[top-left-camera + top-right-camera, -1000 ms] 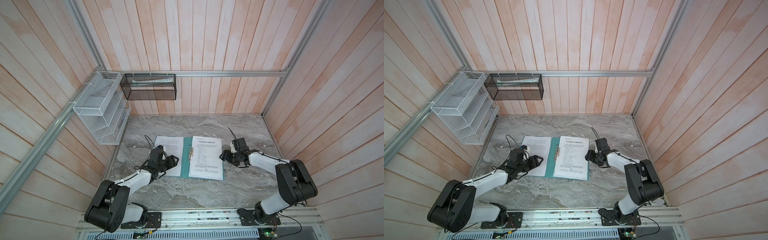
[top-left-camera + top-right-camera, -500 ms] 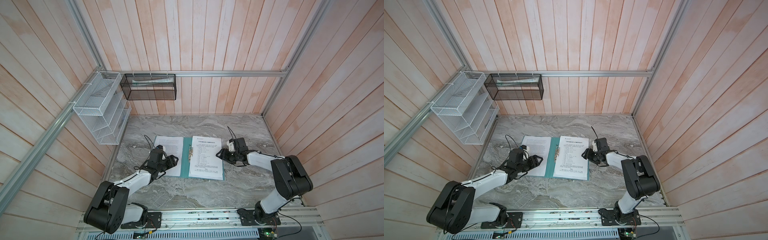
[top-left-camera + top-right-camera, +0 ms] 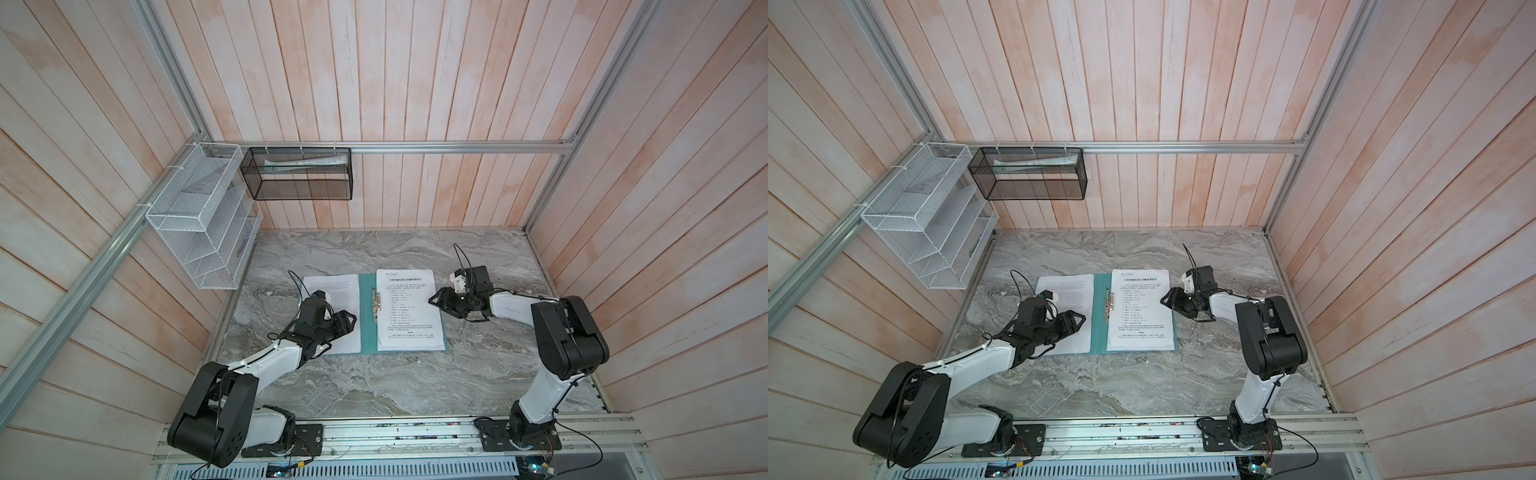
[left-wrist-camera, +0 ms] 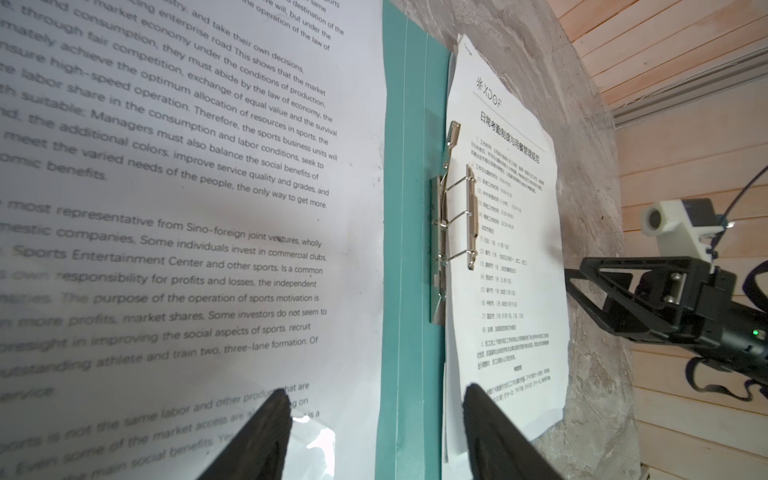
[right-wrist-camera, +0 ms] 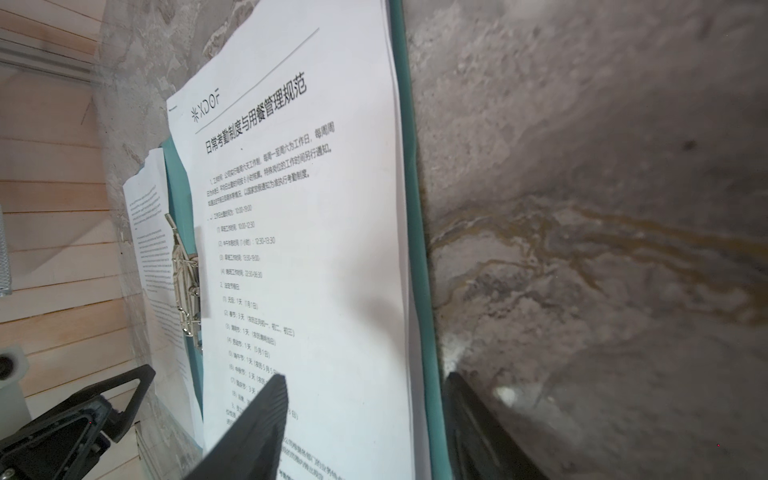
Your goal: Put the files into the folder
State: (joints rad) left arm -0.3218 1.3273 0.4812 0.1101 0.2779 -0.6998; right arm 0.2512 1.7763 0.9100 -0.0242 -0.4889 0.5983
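Worktop point(image 3: 374, 386): grey veined marble, matte.
Folder point(image 3: 365, 336): thin teal card, open and flat mid-worktop, with a silver wire clip point(image 3: 376, 301) by the spine.
Files point(image 3: 409, 328): smooth white printed sheets. The logo sheet point(image 5: 316, 232) lies right of the spine, the English sheet point(image 4: 187, 232) left.
My left pincer point(image 3: 348, 323): black, wide apart, over the English sheet.
My right pincer point(image 3: 434, 300): jaws apart, straddling the logo sheet's outer edge.

The right gripper point(image 5: 365, 378), jaws apart, straddles the outer edge of the open teal folder point(image 5: 420, 249): one finger is over the logo-headed sheet point(image 5: 299, 208) inside it, the other over the marble table point(image 5: 582, 166), and the silver clip point(image 5: 188, 286) sits at the sheet's opposite edge.
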